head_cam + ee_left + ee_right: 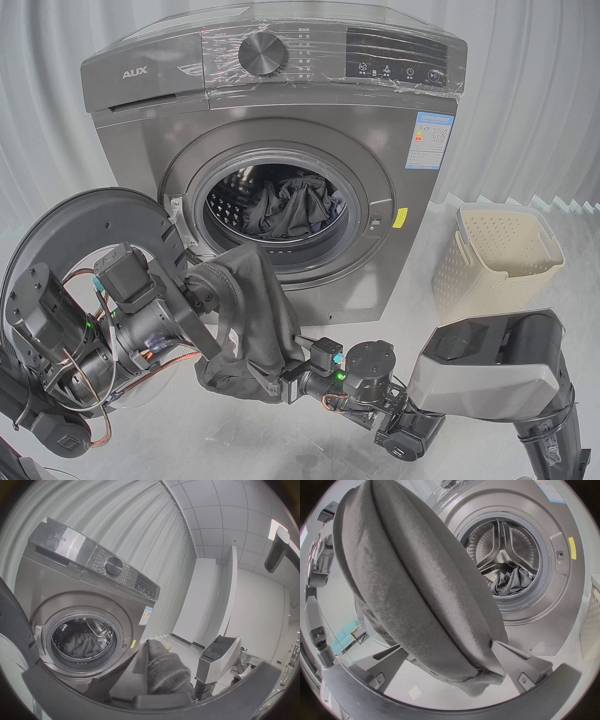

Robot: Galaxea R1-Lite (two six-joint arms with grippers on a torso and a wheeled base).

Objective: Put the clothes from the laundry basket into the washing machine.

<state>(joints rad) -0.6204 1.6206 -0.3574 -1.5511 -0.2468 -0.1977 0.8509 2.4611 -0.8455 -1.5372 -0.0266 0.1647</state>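
Both arms are on the same piece here: the left gripper is clamped on the upper edge of a dark grey garment, and the right gripper is wide open around its lower folds, nearer the floor; the cloth hangs between them in a loose bundle, in the air, just in front of the washing machine and below the lip of its opening; in the left wrist view the garment is bunched up between that gripper's pads, closed tight on the fabric; in the right wrist view a thick fold of it is draped across the front, with the gripper's pads open on either side of it; behind it the drum stands open, and a heap of dark clothes lies on the drum's bottom, inside the machine; the round door is swung wide on the robot's left, just beside the left arm; the cream laundry basket sits on the floor on the right of the machine, tilted, well apart from the held garment; pale curtain behind.
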